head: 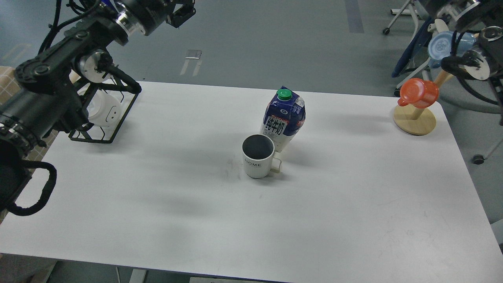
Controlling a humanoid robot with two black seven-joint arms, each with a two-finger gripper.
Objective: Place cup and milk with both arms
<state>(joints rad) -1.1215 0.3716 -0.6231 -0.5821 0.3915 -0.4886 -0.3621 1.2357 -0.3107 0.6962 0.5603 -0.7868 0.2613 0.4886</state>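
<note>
Milk (283,120) upright — cup (257,156) handle points right.

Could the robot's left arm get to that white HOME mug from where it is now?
Probably yes. The mug stands in the open on the table, and nothing lies between it and the left gripper; the milk carton stands behind it.

We see a white tabletop (157,204) carrying the cup (257,156) just before the milk (284,118) at its centre, a black wire rack (103,118) far left and a round wooden stand (415,120) far right.
</note>
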